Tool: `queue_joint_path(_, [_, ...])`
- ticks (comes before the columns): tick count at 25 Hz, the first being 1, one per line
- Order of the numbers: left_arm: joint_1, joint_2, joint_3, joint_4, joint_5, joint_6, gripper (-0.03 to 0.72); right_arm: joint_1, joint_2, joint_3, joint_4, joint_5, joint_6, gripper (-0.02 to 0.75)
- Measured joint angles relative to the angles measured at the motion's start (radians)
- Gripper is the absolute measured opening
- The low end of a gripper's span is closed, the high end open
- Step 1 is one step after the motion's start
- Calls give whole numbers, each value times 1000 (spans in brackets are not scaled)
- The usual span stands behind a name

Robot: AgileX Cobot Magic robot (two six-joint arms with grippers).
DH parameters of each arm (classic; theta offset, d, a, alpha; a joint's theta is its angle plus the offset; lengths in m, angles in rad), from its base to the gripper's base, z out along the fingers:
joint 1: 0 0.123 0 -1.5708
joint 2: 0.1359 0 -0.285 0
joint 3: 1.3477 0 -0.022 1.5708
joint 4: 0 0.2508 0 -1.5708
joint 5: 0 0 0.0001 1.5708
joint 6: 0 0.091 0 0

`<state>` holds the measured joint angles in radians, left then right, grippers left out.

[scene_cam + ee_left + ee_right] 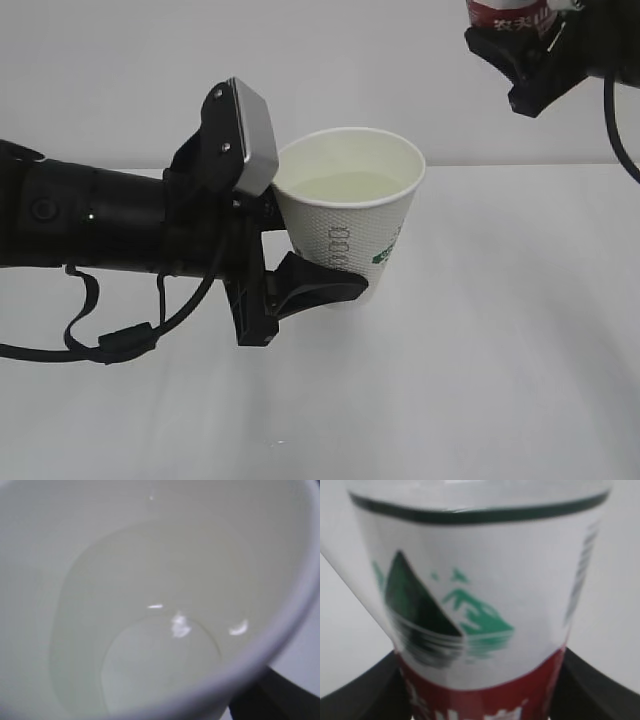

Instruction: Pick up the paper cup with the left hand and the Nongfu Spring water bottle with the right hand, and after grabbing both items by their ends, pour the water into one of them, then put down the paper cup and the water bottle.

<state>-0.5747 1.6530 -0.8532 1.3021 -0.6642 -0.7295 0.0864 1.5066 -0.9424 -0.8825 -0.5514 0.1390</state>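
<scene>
white paper cup (pixel 352 215), gripped low by the left hand (pixel 300 285) and kept upright above the table (pixel 520 350) so the water (pixel 345 185) inside stays put. right hand (pixel 525 55) clamps the water bottle (pixel 510 15), apparently lifted clear at top right.

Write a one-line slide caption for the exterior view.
Left claw holds the water-filled paper cup above the table; right claw grips the Nongfu Spring water bottle at top right.

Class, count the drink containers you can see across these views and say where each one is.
2. The paper cup is in the left gripper at centre; the bottle is in the right gripper, top right, mostly out of frame.
</scene>
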Motion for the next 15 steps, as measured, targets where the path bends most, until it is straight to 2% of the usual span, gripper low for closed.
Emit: queue_joint_path(15, [0, 0, 0, 0, 0, 0, 501, 0, 0, 185, 304, -3, 6, 515])
